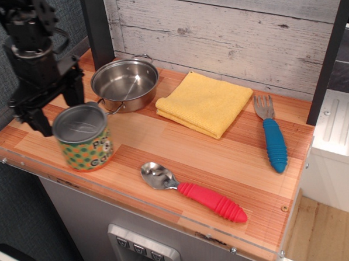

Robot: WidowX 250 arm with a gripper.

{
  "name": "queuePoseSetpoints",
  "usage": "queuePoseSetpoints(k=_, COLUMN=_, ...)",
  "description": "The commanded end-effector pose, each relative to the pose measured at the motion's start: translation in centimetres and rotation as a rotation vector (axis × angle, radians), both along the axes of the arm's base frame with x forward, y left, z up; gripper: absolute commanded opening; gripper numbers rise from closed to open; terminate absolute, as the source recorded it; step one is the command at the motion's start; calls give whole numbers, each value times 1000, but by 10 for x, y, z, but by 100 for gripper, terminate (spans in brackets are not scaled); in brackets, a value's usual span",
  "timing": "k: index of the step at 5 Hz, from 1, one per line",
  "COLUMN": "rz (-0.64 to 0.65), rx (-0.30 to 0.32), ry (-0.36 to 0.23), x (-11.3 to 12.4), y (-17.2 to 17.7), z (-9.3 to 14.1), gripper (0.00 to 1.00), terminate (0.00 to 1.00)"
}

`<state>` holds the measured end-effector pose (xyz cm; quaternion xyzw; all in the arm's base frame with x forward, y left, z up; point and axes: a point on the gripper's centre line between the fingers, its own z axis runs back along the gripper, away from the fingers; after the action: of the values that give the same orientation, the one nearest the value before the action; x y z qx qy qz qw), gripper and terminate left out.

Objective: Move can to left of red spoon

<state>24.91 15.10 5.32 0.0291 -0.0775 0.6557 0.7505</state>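
The can (86, 148), yellow-orange with green dots and a grey lid, stands near the table's front left edge, well left of the red spoon (192, 191). The spoon lies near the front edge, its metal bowl pointing left and its red handle to the right. My black gripper (57, 110) comes down from the upper left. One finger (40, 121) is at the can's left rim and the other (75, 92) at its back, and they push the can. The back fingertip is hidden behind the can.
A steel pot (125, 81) with wire handles sits just behind the can. A folded yellow cloth (204, 102) lies at the back centre. A blue-handled fork (272, 134) lies at the right. A wooden wall stands behind the table (163, 145).
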Motion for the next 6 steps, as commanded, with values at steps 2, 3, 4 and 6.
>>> queuePoseSetpoints(k=2, rz=-35, rx=34, ry=-29, x=6, y=-21, z=10, gripper=100, terminate=0)
queuePoseSetpoints(k=3, rz=-43, rx=41, ry=-34, x=8, y=-27, z=10, gripper=100, terminate=0)
queuePoseSetpoints(k=4, rz=-57, rx=36, ry=-32, x=10, y=-36, z=12, gripper=100, terminate=0)
queuePoseSetpoints(k=6, rz=-46, rx=50, ry=-49, x=11, y=-28, z=21, gripper=100, terminate=0)
